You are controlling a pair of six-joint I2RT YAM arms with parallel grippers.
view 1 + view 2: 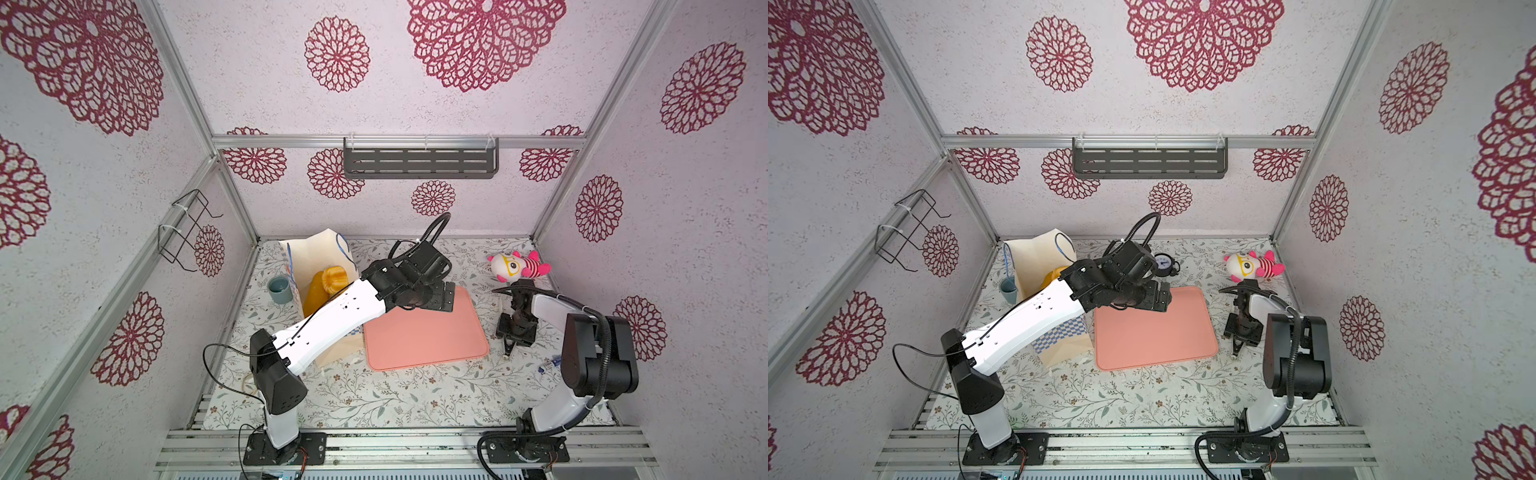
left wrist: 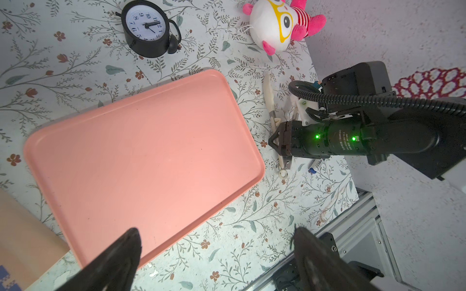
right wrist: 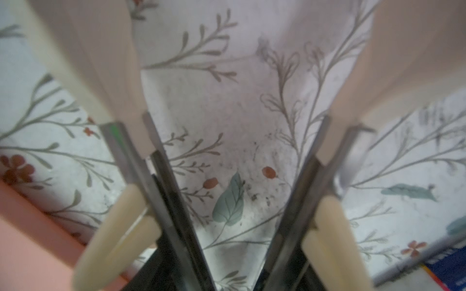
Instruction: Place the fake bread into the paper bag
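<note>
Left pincer [image 2: 216,229]: I am holding it spread wide, with nothing between the fingers [image 2: 121,254]. It is hanging above one edge of the pink tray [image 2: 141,151].
Right pincer [image 1: 508,348]: I am pointing it down at the bench [image 1: 374,395], just right of the tray. Its jaws are standing part-way apart astride a pair of cream-tipped tongs [image 2: 268,93]. I cannot tell whether they are gripping them.
Tongs: their two arms are splaying in a V in my right wrist view, close and blurred.
Fake bread [image 1: 322,289]: a long yellow loaf and a fluted ring cake are sitting inside the paper bag [image 1: 316,249], showing through its open mouth in a top view.
Paper bag: it is standing at the far left of the bench, and my left arm is crossing above it.
Cup [image 1: 278,289]: blue-grey, sitting just left of the bag.
Alarm clock [image 1: 1165,264]: black, sitting beyond the tray, and my left wrist is partly hiding it.
Plush toy [image 1: 519,266]: pink and white, lying near the far right corner.
</note>
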